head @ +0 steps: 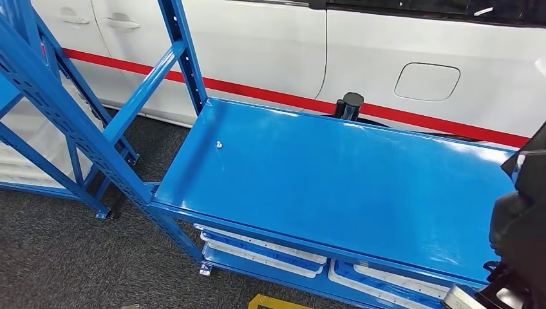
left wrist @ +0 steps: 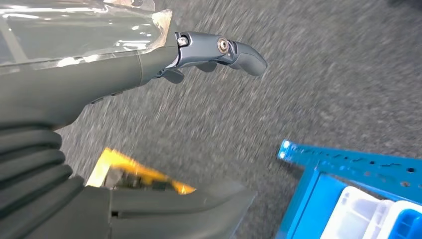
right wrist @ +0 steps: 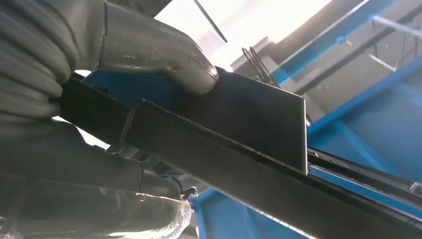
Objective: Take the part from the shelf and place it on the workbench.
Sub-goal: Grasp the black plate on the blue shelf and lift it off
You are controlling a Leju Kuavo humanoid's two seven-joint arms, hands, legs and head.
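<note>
**Right hand has the dark part, blue shelf in front**

No brand names, labels or readable writing anywhere in these shots, so nothing to report there.

The part (right wrist: 239,134) is a dark, flat, long piece of metal with a straight pale cut edge at one end, and what looks like a raised lip running along its length. In the right wrist view the right hand (right wrist: 124,99) has it clamped: the thick grey thumb presses on the flat face from one side and the fingers (right wrist: 99,172) wrap it from the other. It's up in the air near the blue shelf frame, not resting on anything. In the head view a dark mass at the right edge, by the shelf's right end, is probably that arm and its load, but it's too dark to pick out the part there.

The left hand (left wrist: 209,55) hangs over grey speckled carpet (left wrist: 323,74). Its fingers are open with nothing in them.

The shelf (head: 335,167) is a glossy blue metal deck on blue perforated uprights. One tiny pale bit (head: 219,144) lies on it near the back left. Below the deck sit white and blue trays (head: 264,251). Behind the shelf stands a white car (head: 257,45) with a red stripe along its side and a fuel flap (head: 427,81). A black cylinder thing (head: 351,103) pokes up at the shelf's far edge
</note>
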